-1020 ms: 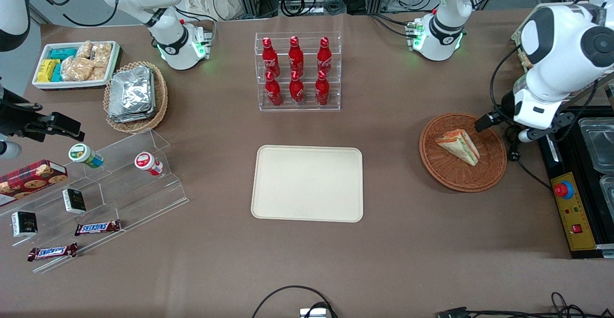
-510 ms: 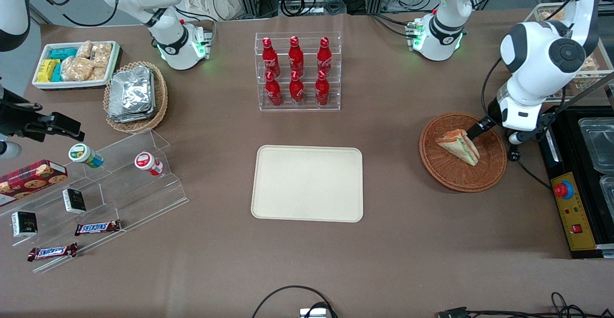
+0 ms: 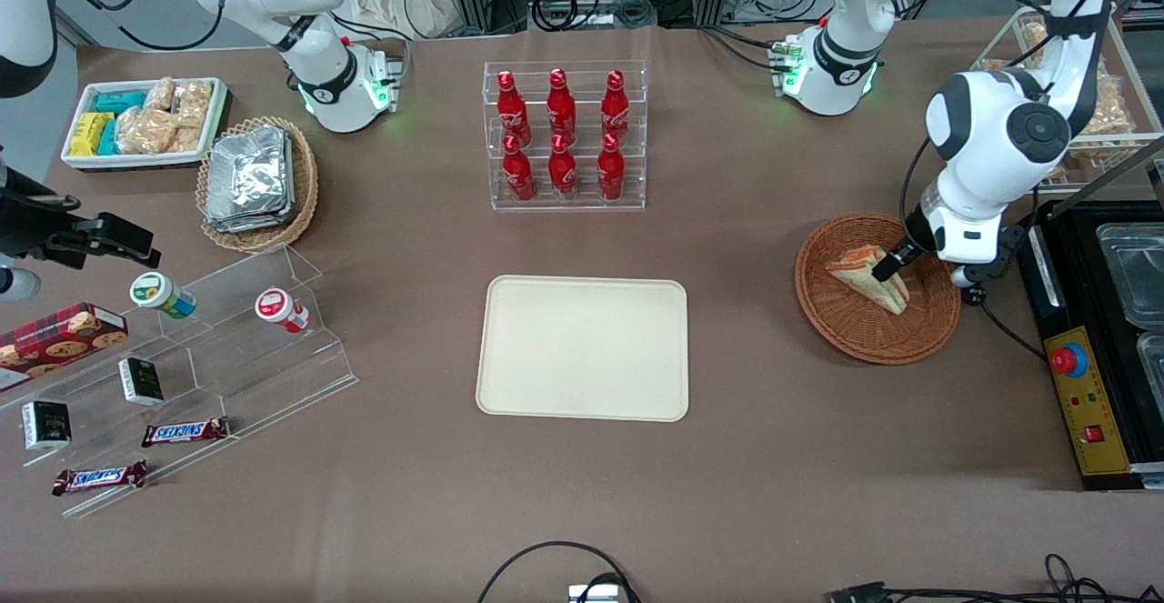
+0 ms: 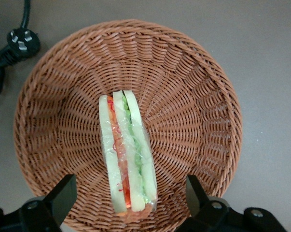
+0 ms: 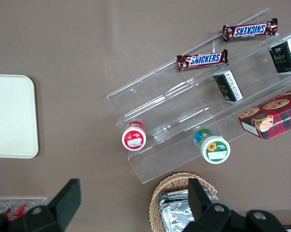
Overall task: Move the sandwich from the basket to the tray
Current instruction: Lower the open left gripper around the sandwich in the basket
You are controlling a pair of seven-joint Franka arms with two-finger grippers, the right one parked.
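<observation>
The sandwich (image 3: 855, 268), a wrapped triangular wedge with red, orange and green filling, lies in the round reddish-brown wicker basket (image 3: 855, 335) toward the working arm's end of the table. My left gripper (image 3: 889, 265) hangs just above the sandwich's wide end and is open. In the left wrist view the sandwich (image 4: 128, 154) lies between the two black fingers (image 4: 63, 193), touching neither, with the basket (image 4: 198, 96) under it. The cream tray (image 3: 582, 348) sits bare at the table's middle.
A clear rack of red bottles (image 3: 564, 135) stands farther from the front camera than the tray. A power plug (image 3: 975, 295) lies beside the basket, next to a black box with a red button (image 3: 1069, 359). Acrylic steps with snacks (image 3: 182, 376) stand toward the parked arm's end.
The left arm has come down lower over the basket. Its gripper now sits over the sandwich, closer than before. The sandwich has not moved.
</observation>
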